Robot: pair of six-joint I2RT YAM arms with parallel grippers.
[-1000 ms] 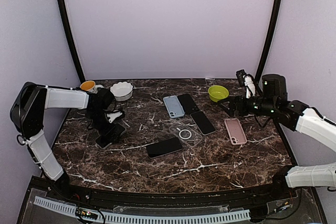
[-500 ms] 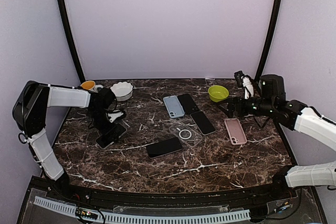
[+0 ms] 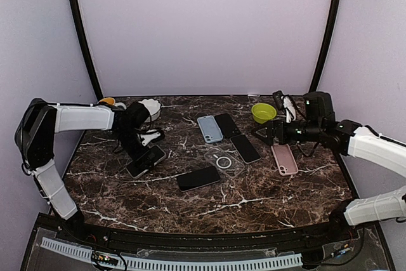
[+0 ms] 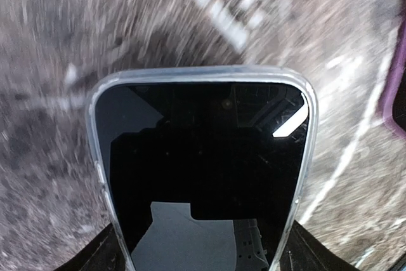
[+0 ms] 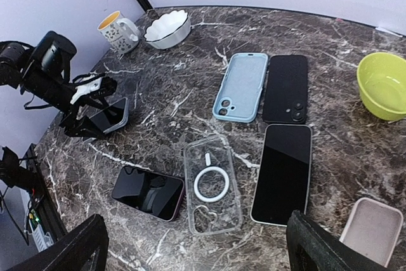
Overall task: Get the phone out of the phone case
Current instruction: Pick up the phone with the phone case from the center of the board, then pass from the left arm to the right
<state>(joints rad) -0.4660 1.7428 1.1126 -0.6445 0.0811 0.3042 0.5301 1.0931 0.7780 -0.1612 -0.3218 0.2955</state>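
While within the left tool (image 3: 141,152), clear-cased phone (image 4: 203,163) above marble table (image 3: 254,198).

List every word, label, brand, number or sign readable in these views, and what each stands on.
No readable text in any view.
On the empty clear plastic phone case: a white ring-and-bar mark, no letters.
On the speckled white mug: dots only, too small to read.
On the black phone in its clear case: dark screen, reflections only.
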